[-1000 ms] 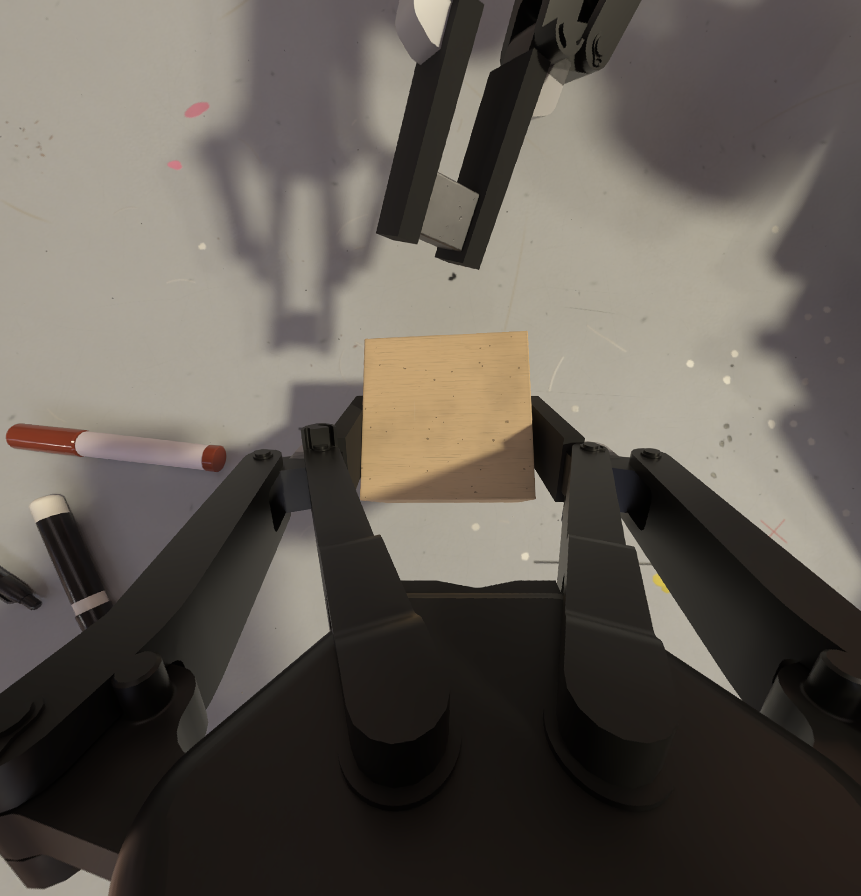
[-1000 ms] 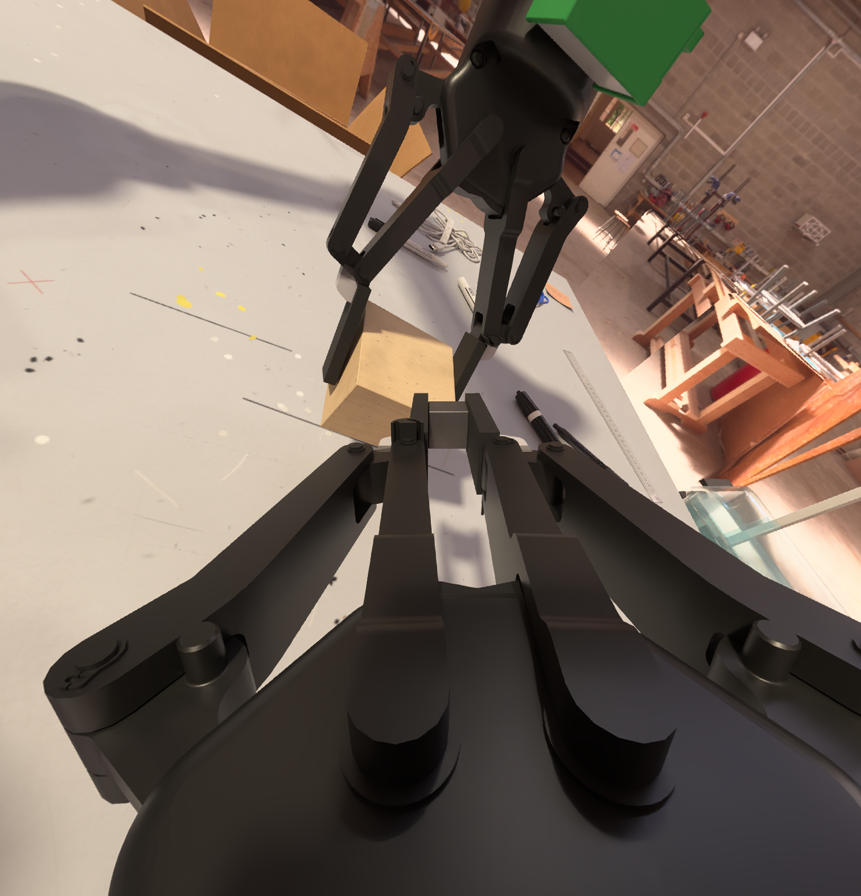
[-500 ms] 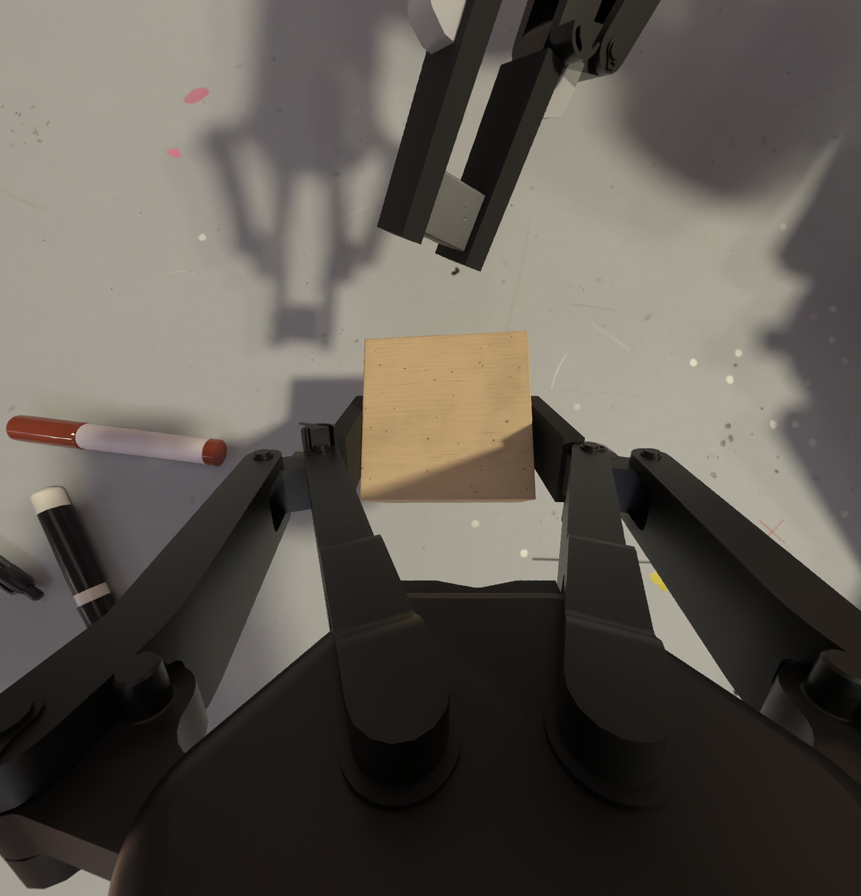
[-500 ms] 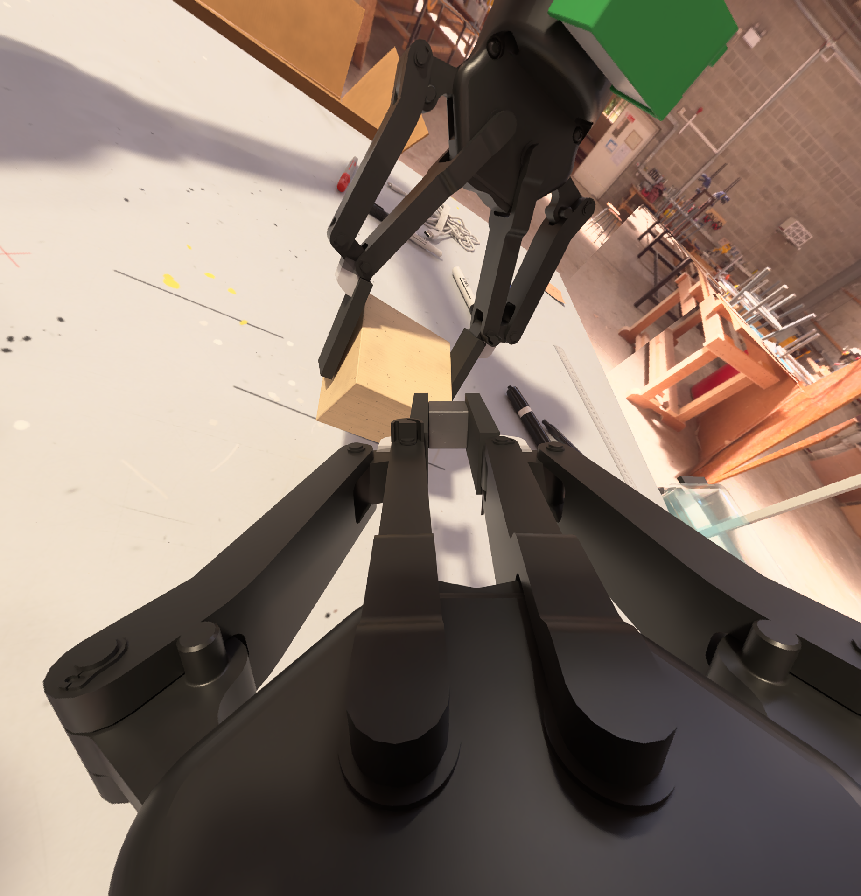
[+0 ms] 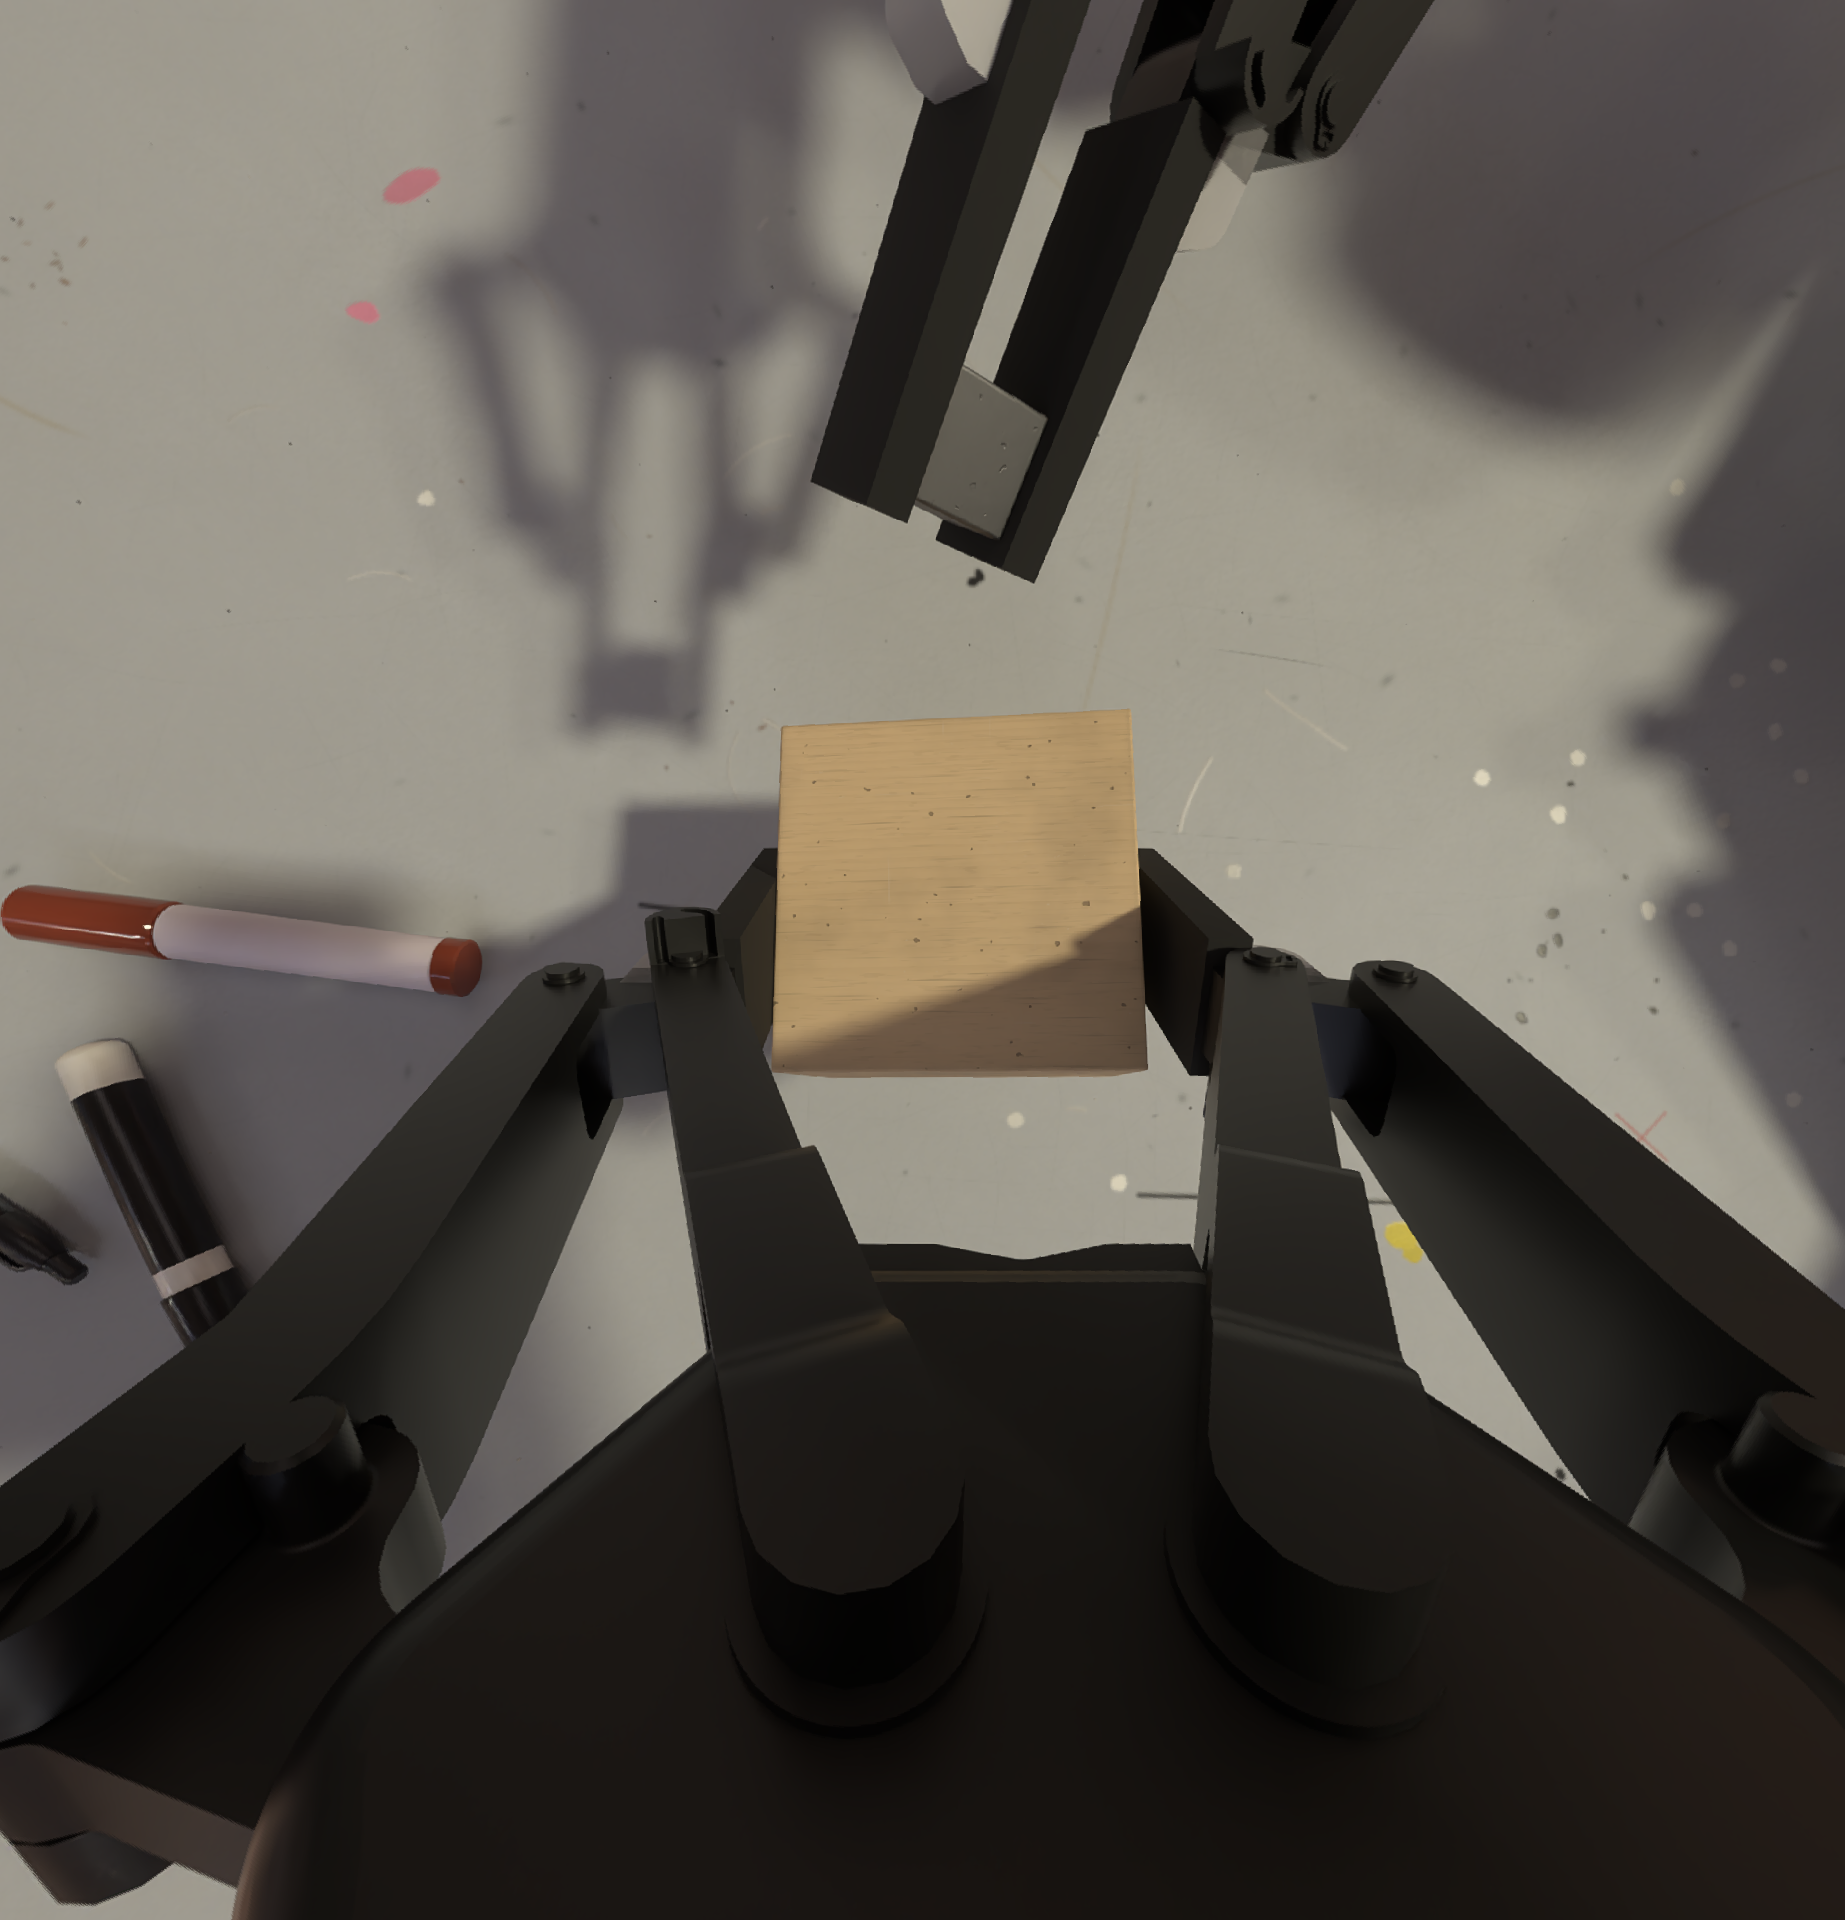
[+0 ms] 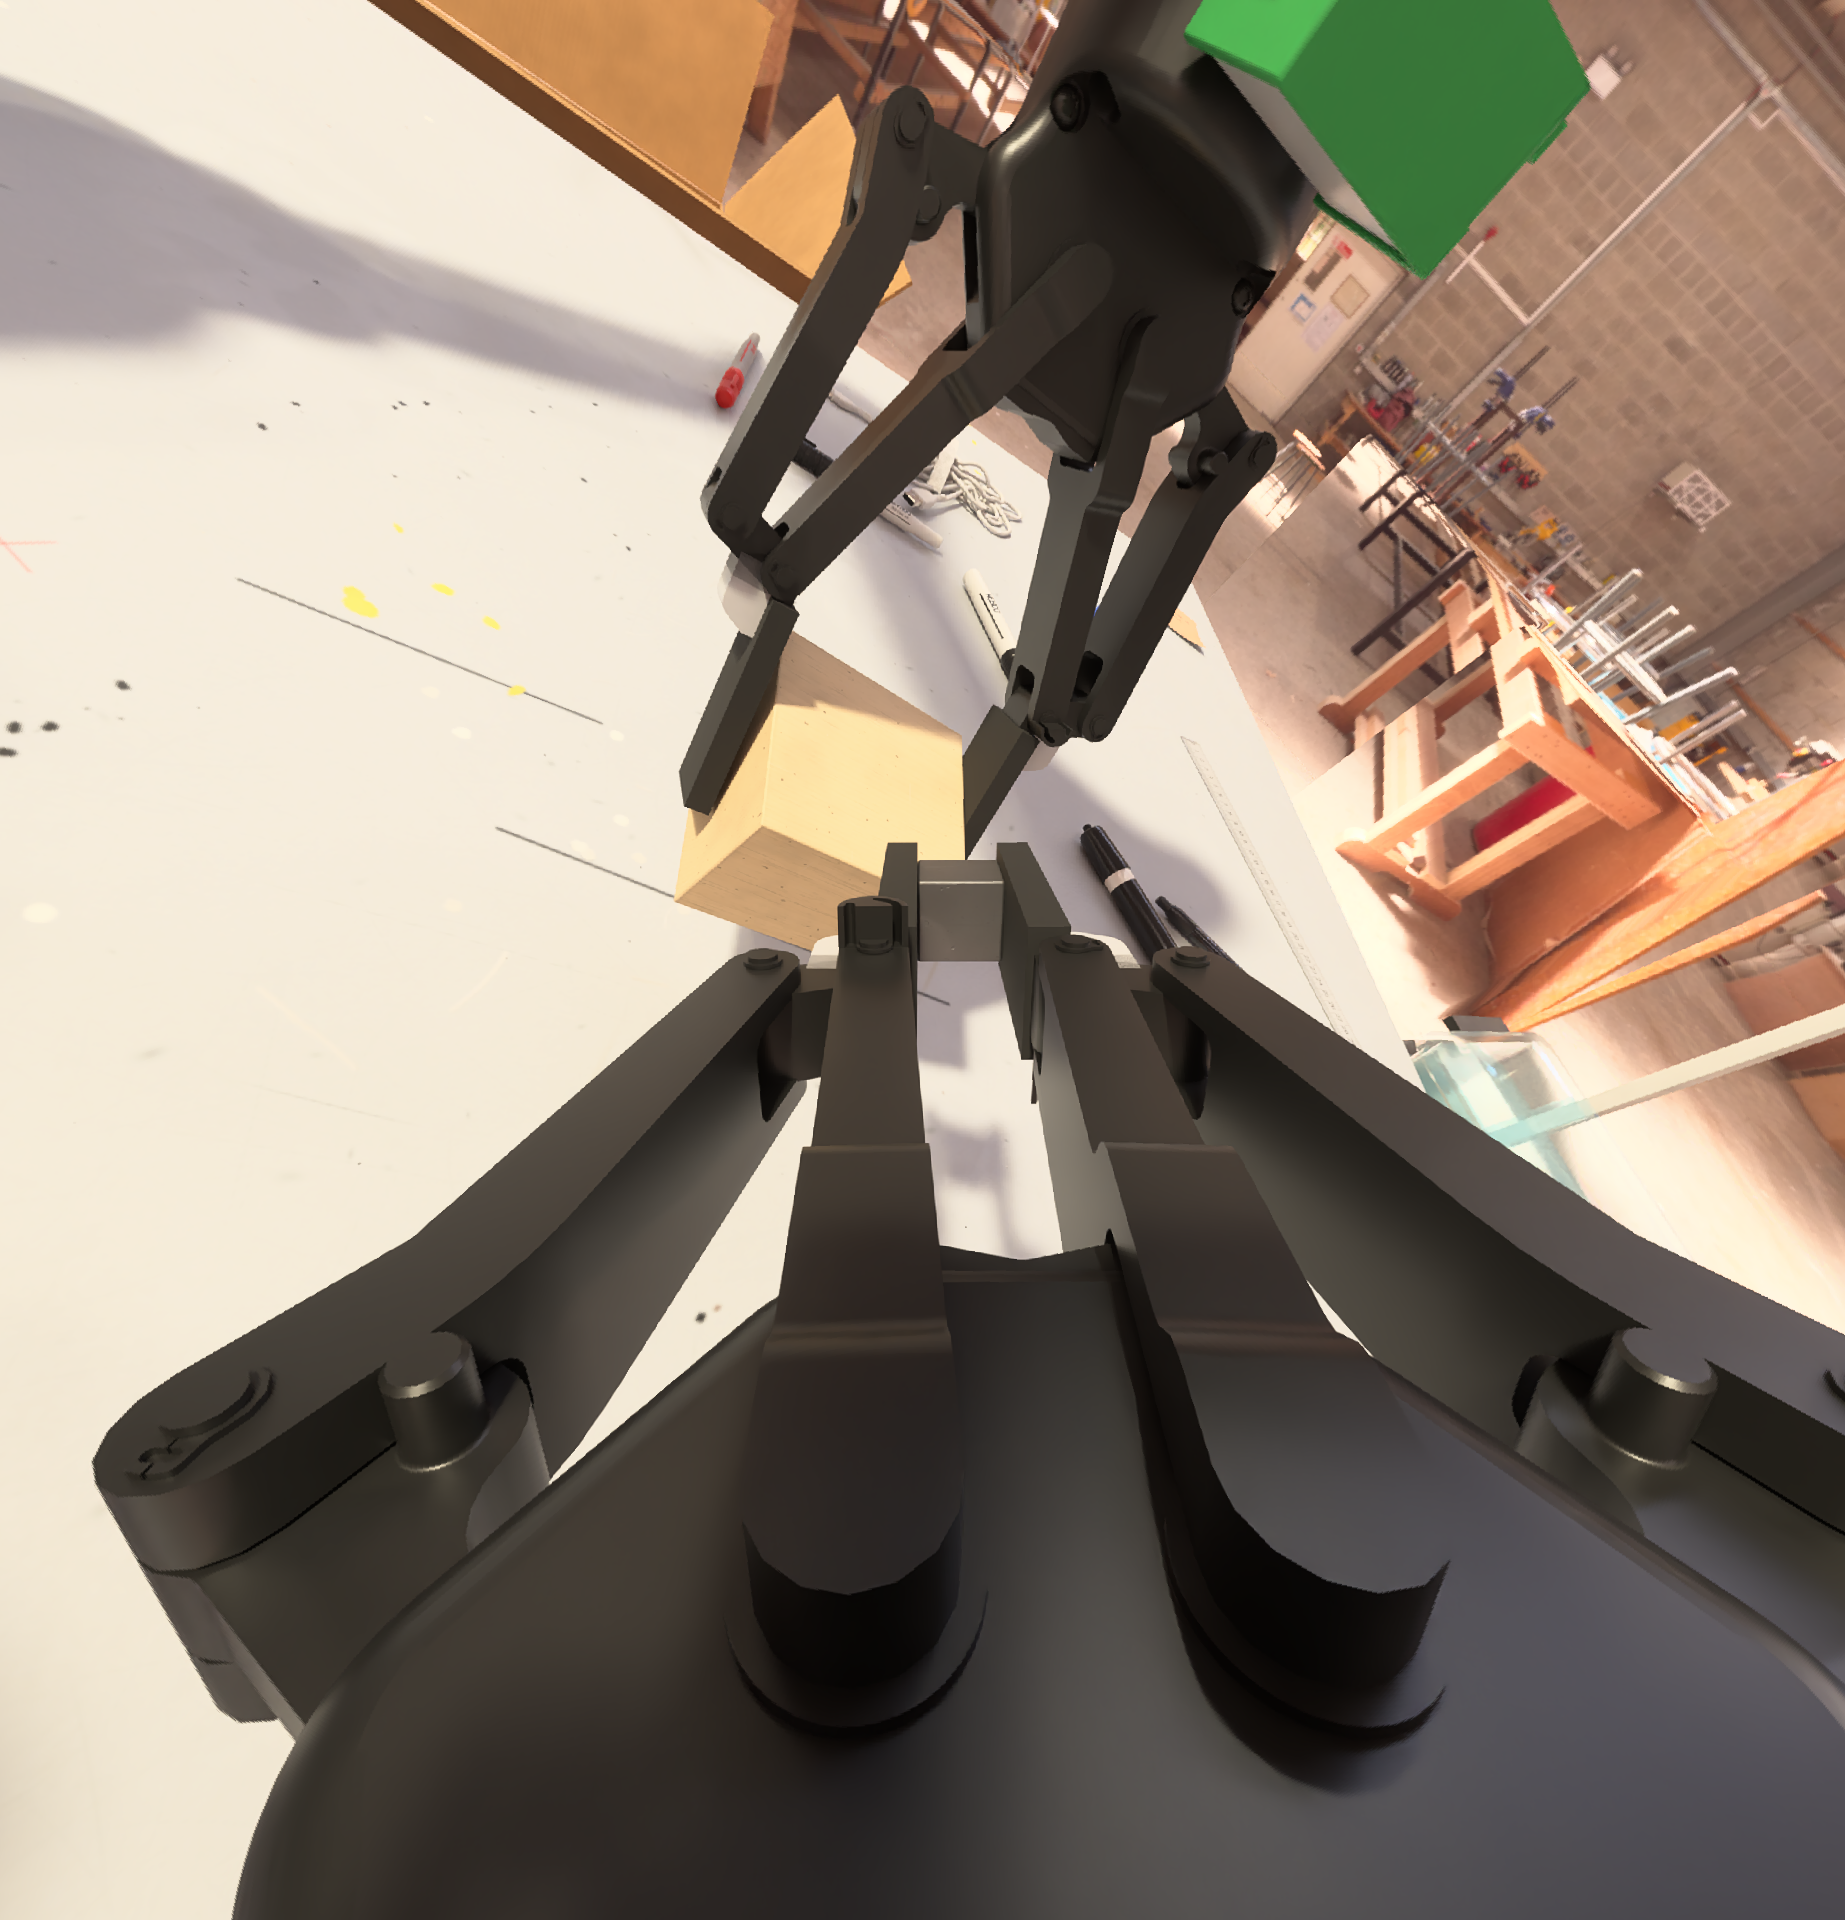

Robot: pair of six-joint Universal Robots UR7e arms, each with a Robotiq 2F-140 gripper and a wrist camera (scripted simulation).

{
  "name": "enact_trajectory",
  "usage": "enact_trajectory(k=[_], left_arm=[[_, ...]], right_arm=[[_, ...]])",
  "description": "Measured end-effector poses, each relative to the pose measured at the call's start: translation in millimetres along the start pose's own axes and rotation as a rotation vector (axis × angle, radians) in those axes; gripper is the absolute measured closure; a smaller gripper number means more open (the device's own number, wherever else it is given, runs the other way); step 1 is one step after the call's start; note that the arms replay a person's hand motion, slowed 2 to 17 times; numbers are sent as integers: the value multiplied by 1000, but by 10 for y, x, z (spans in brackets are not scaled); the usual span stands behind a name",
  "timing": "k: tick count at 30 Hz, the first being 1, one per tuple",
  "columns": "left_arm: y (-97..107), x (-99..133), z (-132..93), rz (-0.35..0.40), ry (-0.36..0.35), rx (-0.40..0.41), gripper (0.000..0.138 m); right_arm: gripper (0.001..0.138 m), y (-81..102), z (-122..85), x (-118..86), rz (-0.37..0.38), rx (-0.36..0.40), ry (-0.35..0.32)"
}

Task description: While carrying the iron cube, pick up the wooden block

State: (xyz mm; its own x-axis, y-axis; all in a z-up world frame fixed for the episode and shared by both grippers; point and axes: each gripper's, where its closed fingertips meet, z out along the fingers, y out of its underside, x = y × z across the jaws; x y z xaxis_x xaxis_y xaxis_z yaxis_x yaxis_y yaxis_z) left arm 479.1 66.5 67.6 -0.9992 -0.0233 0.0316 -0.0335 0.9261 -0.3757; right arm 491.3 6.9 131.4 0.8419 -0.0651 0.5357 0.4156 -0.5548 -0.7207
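Observation:
The wooden block [image 5: 959, 894] is a tan cube held between the fingers of my left gripper [image 5: 959, 935], which is shut on its two sides. Its shadow falls apart from it on the table, so it hangs just above the surface. My right gripper [image 6: 957, 894] is shut on the small grey iron cube [image 6: 957, 904] and hovers just beyond the block. The left wrist view shows the right gripper [image 5: 959, 520] with the iron cube [image 5: 980, 457] between its fingertips. The right wrist view shows the block [image 6: 845, 800] in the left gripper [image 6: 845, 779].
A red-capped marker [image 5: 243, 940] and a black marker [image 5: 149, 1174] lie left of the block. Black pens [image 6: 1126, 894], a ruler [image 6: 1261, 883], a white marker [image 6: 985, 613] and a coiled white cable [image 6: 975, 494] lie near the table's edge. Workshop benches stand beyond.
The left gripper has kept almost the same height with the block; the markers below have drifted a little. The right gripper with the iron cube has stayed about as far from the block.

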Motion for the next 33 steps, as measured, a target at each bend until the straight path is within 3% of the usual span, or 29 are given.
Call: enact_trajectory(k=[33], left_arm=[[31,-18,18,20,-16,-44,58]], right_arm=[[119,11,5,-7,15,-13,-4]])
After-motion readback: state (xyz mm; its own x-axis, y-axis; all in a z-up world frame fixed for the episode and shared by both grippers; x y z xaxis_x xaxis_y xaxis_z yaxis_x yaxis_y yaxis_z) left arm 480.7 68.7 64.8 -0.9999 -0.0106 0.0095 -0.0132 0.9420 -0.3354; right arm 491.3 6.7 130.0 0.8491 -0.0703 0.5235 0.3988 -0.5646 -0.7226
